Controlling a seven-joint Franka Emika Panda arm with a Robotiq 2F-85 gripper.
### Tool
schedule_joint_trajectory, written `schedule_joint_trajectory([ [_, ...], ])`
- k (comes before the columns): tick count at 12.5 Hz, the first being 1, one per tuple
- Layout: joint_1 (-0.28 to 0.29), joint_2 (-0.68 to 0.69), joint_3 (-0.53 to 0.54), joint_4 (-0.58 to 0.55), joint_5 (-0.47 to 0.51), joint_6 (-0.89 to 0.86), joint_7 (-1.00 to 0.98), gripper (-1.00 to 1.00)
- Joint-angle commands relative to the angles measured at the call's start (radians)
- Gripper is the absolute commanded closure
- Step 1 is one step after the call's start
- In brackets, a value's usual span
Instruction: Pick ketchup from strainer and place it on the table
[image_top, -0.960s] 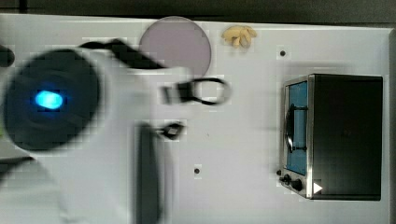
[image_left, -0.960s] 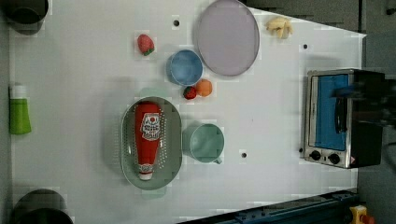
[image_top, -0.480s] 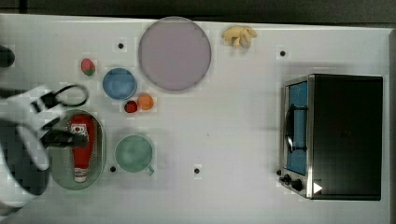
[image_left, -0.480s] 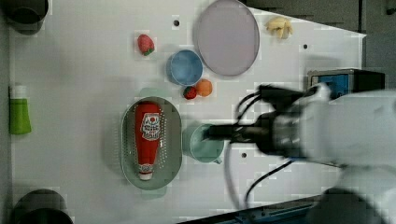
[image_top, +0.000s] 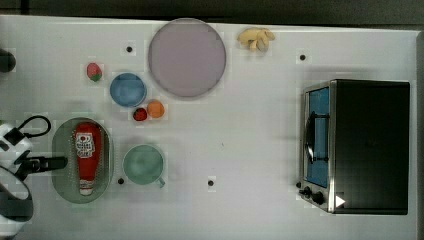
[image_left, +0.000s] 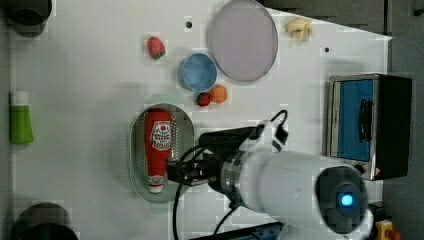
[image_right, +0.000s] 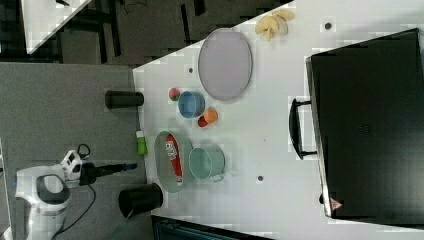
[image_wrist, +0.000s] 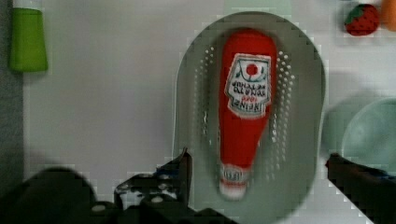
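Wide open, the gripper (image_wrist: 257, 172) hangs over the cap end of the ketchup (image_wrist: 245, 105), one finger to either side, nothing gripped. Half a second ago the arm was still sweeping in; now it sits lined up above the strainer (image_top: 62, 175). That red bottle lies flat along the basket, untouched. Just beside it stands the teal cup (image_top: 143, 164). My read: approach done, descent and squeeze come next, and bare table (image_top: 250, 140) waits beyond.

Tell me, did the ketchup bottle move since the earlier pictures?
No. In the left view the ketchup lies in the strainer as before, its cap pointing away from the blue bowl. The open gripper hovers near its cap end.
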Motion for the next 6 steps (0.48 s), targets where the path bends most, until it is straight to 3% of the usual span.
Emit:
schedule_joint_trajectory([
  [1, -0.021, 0.107, -0.033, -0.071, -0.089, 0.138, 0.130, -1.00],
  [6, -0.016, 0.299, -0.050, -0.073, -0.259, 0.291, 0.205, -1.00],
])
